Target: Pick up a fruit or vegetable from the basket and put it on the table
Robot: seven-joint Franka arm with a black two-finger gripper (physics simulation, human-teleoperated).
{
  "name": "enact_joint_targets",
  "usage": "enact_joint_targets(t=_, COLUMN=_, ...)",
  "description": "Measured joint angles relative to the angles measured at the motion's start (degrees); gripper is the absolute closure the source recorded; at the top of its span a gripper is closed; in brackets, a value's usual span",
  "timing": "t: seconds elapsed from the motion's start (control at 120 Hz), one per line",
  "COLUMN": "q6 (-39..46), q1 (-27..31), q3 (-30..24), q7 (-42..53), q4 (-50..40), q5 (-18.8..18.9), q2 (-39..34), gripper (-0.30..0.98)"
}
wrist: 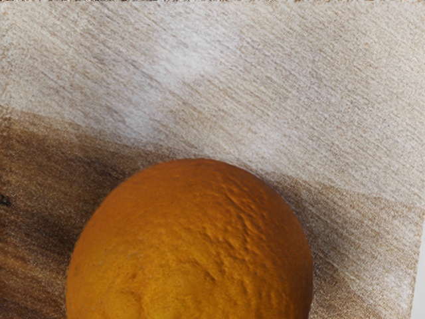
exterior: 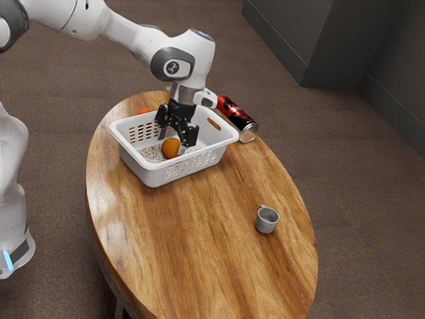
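The gripper (exterior: 172, 141) is down inside the white basket (exterior: 154, 176), its two fingers standing wide apart. An orange (exterior: 170, 148) sits low in the basket, around the level of the fingertips and partly between them. Contact on both sides of the fruit cannot be made out. Seen from the hand, the orange (wrist: 189, 246) is large and close at the lower edge, a little off the middle.
Behind the basket's far rim a reddish-orange thing (exterior: 145, 111) is partly hidden. A red and black can (exterior: 237, 118) lies beside the basket on the exterior view's right. A small grey cup (exterior: 267, 220) stands farther along the wooden table (exterior: 192, 246).
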Motion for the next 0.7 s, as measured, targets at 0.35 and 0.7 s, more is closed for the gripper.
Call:
enact_joint_targets(t=0.35, q6=2.25, q1=-0.10, q3=-0.01, q7=-0.85, q4=-0.94, q5=-0.03, q2=1.02, gripper=0.12)
enact_joint_targets(t=0.7, q6=2.77, q1=-0.46, q3=-0.02, q7=-2.39, q4=-0.83, q5=0.11, q2=1.42, gripper=0.41)
